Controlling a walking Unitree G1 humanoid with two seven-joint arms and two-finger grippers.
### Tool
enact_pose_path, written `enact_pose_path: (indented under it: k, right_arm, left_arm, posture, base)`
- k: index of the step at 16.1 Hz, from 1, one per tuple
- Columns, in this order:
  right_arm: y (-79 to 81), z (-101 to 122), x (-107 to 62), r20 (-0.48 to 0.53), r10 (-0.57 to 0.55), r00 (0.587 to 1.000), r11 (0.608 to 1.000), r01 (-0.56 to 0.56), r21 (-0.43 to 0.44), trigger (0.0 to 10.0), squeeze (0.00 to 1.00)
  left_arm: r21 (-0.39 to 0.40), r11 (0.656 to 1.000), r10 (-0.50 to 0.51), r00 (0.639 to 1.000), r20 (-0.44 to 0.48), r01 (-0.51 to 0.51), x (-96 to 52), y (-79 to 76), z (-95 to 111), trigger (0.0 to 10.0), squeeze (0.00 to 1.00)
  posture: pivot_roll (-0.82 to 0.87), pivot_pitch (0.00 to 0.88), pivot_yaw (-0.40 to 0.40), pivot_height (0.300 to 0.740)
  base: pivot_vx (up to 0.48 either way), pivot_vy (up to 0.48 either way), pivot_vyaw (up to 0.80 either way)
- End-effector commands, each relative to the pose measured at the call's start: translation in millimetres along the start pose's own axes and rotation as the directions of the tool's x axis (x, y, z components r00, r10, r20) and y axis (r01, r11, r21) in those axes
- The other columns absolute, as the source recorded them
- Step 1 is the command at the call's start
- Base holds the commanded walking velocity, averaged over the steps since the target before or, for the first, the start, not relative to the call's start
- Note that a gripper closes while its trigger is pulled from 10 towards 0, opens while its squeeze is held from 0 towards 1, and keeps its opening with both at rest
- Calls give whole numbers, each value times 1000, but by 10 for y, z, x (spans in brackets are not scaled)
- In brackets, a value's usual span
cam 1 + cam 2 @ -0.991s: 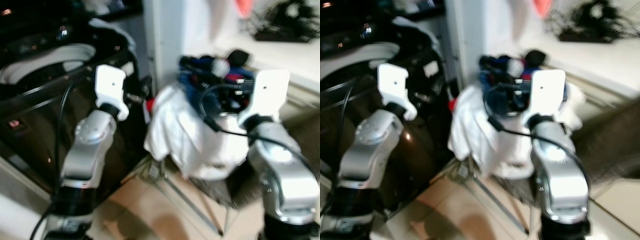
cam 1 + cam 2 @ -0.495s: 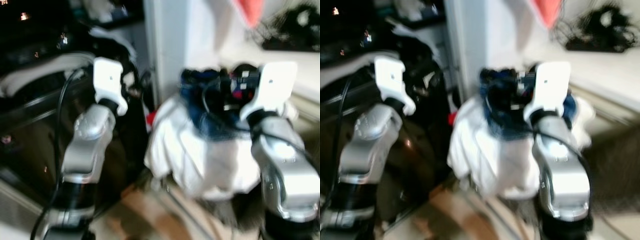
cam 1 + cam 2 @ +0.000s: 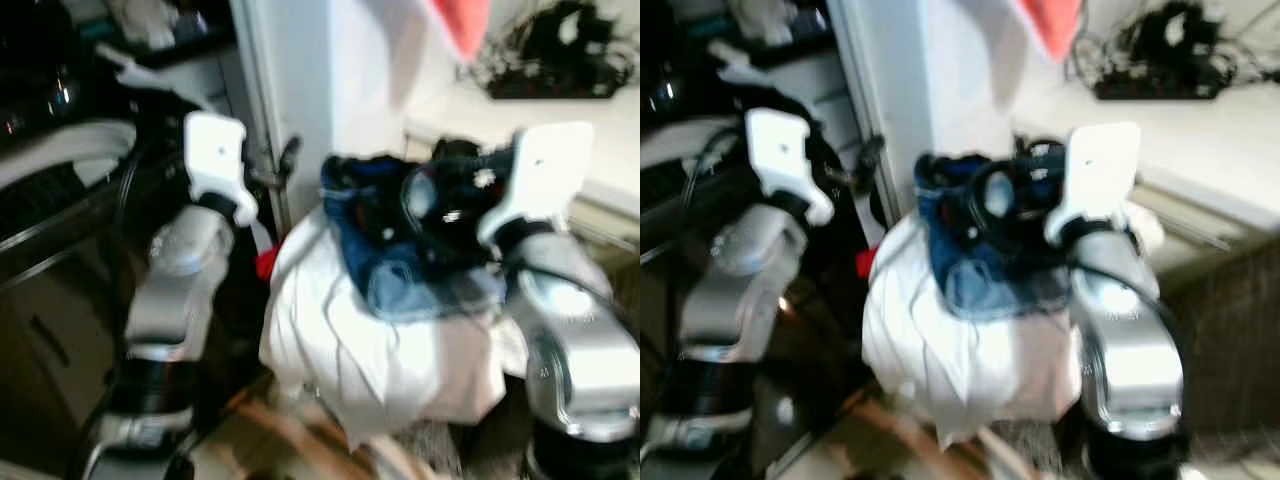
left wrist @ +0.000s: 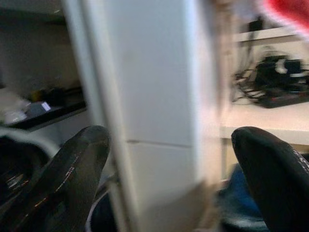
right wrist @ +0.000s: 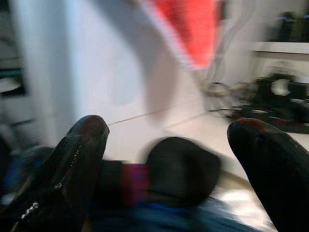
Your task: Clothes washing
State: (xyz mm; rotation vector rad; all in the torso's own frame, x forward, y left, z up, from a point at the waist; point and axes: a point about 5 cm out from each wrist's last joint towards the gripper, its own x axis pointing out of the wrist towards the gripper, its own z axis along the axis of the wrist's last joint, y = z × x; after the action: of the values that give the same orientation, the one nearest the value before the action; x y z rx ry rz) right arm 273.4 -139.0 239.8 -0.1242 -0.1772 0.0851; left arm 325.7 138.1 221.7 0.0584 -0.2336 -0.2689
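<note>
The left gripper [image 4: 169, 183] has its 2 black fingers [image 4: 63, 183] spread wide, holding nothing, aimed at a white pillar [image 4: 145, 96]. The right gripper [image 5: 174, 179] also has its 2 fingers [image 5: 63, 179] wide apart and empty, just above the clothes [image 3: 400, 250]. Both silver arms are raised with forearms reaching forward, about level, the left arm [image 3: 180, 280] beside a dark washing machine [image 3: 60, 200], the right arm [image 3: 570, 320] against 1 heaped laundry pile: blue and dark garments over a white sheet [image 3: 350, 340]. 1 red cloth [image 5: 193, 29] hangs above; a tangle of black cables [image 3: 550, 50] lies on the counter [image 3: 480, 110].
</note>
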Motion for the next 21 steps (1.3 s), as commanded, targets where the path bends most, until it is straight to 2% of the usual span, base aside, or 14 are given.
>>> enact_pose_path:
  k: [1, 11, 13, 14, 16, 17, 20, 21]
  right_arm:
    - [50, -1, 1, -8, 30, 1000, 1000, -30, 8, 10000, 0]
    - [66, 10, -5, -4, 41, 999, 999, -41, 8, 10000, 0]
    - [72, 1, -9, -7, 40, 999, 999, -40, 9, 10000, 0]
    - [70, -13, -13, -13, 36, 999, 999, -36, 9, 10000, 0]
    - [15, -110, -23, -64, -10, 998, 1000, 9, -8, 10000, 0]
    - [-38, -175, -31, -95, -42, 995, 999, 39, -28, 10000, 0]
    - [-129, -269, -25, -131, -89, 987, 991, 75, -111, 10000, 0]
    - [-131, -312, -23, -153, -80, 985, 991, 62, -122, 10000, 0]
  left_arm:
    - [10, 1000, 7, 1000, -1, -7, -20, 33, -13, 10000, 0]
    - [9, 1000, -8, 1000, -27, 9, -16, 8, -66, 10000, 0]
    - [102, 995, -2, 999, -43, 6, -12, 6, -83, 10000, 0]
    - [117, 993, -13, 998, -58, 20, -14, -17, -108, 10000, 0]
    - [12, 1000, -2, 997, -76, 3, -45, -58, -185, 10000, 0]
    - [-12, 1000, -9, 995, -97, 8, -78, -94, -242, 10000, 0]
    - [32, 998, -46, 992, -120, 50, -153, -182, -327, 10000, 0]
    - [31, 999, -28, 991, -128, 32, -171, -179, -348, 10000, 0]
  posture:
    - [-43, 0, 62, 740]
    - [-44, 0, 68, 740]
    - [-44, 0, 67, 740]
    - [-44, 0, 68, 740]
    - [-45, 0, 66, 740]
    - [-45, 0, 64, 740]
    - [-41, 0, 49, 740]
    - [-39, 0, 44, 740]
  base:
    - [0, 428, 0]
    - [0, 457, 0]
    - [0, 0, 0]
    - [0, -480, 0]
    - [0, -240, 0]
    - [0, 0, 0]
    - [0, 0, 0]
    - [0, 0, 0]
